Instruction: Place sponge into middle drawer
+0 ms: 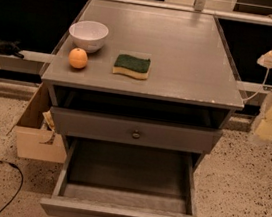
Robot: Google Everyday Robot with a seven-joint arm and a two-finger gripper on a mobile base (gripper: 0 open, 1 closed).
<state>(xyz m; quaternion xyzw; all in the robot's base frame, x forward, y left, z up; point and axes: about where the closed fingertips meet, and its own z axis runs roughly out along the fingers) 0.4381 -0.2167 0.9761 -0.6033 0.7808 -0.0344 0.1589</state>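
Note:
The sponge (132, 65), yellow foam with a dark green top, lies flat on the grey cabinet top (183, 56), left of centre and near the front. The middle drawer (123, 216) is pulled out wide, and its grey inside shows nothing in it. My gripper (270, 127) hangs at the far right edge of the view. It is beside the cabinet, higher than its top, and well right of the sponge. It holds nothing that I can see.
A white bowl (88, 35) and an orange fruit (78, 58) stand on the cabinet top left of the sponge. The knobbed drawer front (135, 130) above the open drawer is closed. A cardboard box (36, 134) and a black cable (7, 183) lie on the floor at left.

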